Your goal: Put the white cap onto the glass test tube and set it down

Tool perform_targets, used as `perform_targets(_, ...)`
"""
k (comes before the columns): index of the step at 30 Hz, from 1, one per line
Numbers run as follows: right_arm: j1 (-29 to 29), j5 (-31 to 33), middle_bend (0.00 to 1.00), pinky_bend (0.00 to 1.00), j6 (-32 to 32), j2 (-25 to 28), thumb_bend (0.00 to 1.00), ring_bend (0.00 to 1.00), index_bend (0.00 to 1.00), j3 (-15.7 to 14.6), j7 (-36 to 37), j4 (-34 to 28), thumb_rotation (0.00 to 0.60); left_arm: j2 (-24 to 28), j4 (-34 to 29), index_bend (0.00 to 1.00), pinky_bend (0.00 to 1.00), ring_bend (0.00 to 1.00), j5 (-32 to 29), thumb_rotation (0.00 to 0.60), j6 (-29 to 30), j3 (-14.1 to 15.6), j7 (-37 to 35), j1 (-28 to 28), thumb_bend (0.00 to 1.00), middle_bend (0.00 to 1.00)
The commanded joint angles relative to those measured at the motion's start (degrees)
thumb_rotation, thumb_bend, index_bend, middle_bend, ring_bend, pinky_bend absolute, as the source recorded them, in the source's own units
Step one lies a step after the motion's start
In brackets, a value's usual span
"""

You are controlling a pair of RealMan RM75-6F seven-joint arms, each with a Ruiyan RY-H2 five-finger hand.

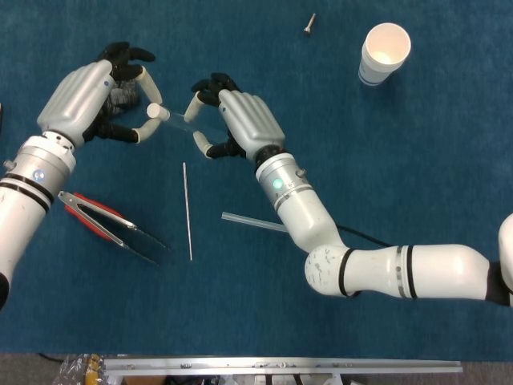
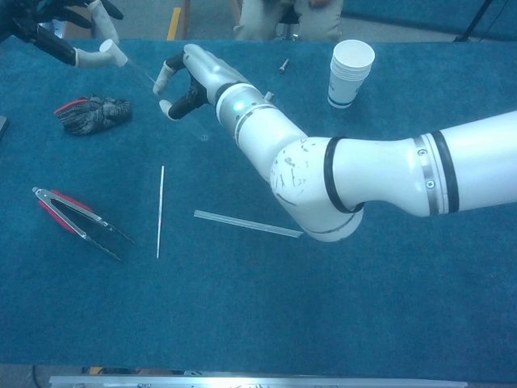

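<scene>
Your left hand [image 1: 96, 96] pinches the white cap [image 1: 153, 111], which sits at the mouth of the glass test tube [image 1: 176, 119]. Your right hand [image 1: 240, 120] grips the tube around its middle, above the desk [image 1: 401, 160]. The cap looks on or nearly seated; setting the tube down remains.

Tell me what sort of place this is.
Probably a robot lab bench: a blue cloth table with a glass tube held between two robot hands, tongs, a glass rod and paper cups.
</scene>
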Motion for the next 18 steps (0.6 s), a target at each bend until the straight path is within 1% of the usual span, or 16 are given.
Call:
perform_targets(1,0.1,0.0,0.22,0.28,-0.1,-0.1,0.38,0.06,0.63,0.0,0.2,0.2,0.600,-0.1,0.0,0.53,0.00,0.00,0.0,0.600,-0.1,0.0,0.0,-0.1,0.32,0.17)
perform_targets(13,0.2,-0.7,0.22,0.28,-0.2,-0.7,0.38,0.06,0.64,0.5,1.3,0.9,0.600,-0.6,0.1,0.53,0.00,0.00,-0.2,0.600,0.0,0.2,0.2,-0.2,0.32,0.17)
perform_targets(18,0.4,-0.4,0.22,0.28,-0.2,-0.3,0.38,0.06,0.64,0.2,0.3,0.6,0.600,-0.5,0.1,0.52,0.00,0.00,0.1,0.600,0.0,0.4,0.5,-0.1,0.32,0.16)
